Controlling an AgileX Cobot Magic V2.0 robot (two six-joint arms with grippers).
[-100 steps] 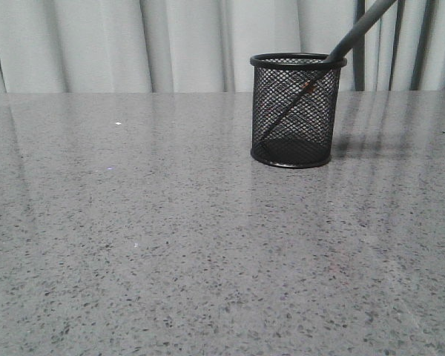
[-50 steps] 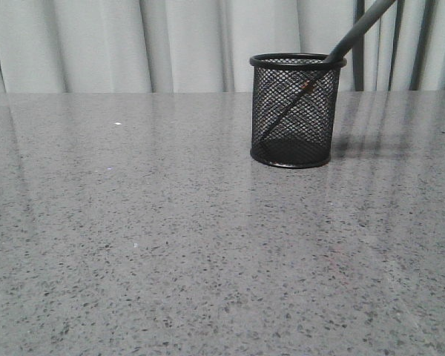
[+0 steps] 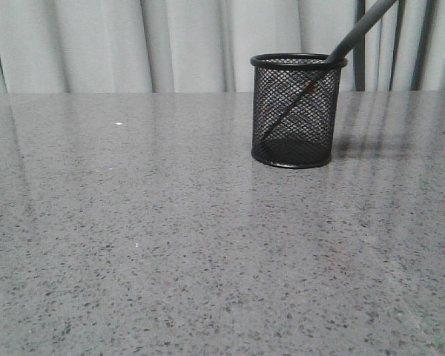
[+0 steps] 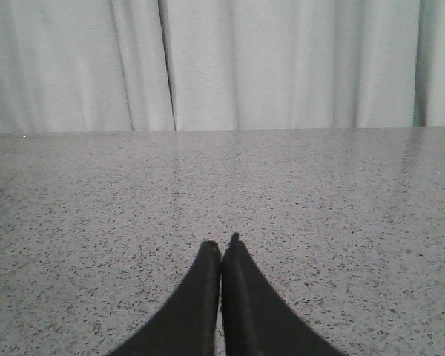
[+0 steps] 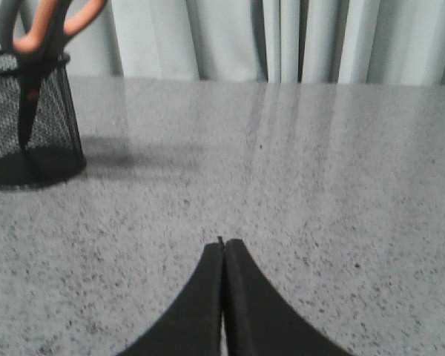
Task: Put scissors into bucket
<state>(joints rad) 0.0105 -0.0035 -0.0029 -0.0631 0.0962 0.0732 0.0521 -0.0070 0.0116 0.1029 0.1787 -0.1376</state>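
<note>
Inside the bucket (image 3: 298, 111) on the table (image 3: 170, 222), the scissors (image 3: 356, 33) stand tilted. Both tools, left (image 4: 221, 248) and right (image 5: 222, 243), are clenched, empty.

The light is soft and even, a bit grey, and nothing looks very bright or very dark. My tabletop (image 3: 170, 245) is shiny, so pale stripes from the curtain (image 3: 96, 44) show on it like a faint mirror. The bucket (image 3: 295, 111) throws a soft shadow on the tabletop, on its right side in the front view. In my right wrist view the same shadow is a dark smudge beside the bucket, and the scissors (image 5: 37, 37) and bucket look a little fuzzy there. My left claw (image 4: 221, 248) and right claw (image 5: 222, 245) are just dark shapes, too black to show any detail.
</note>
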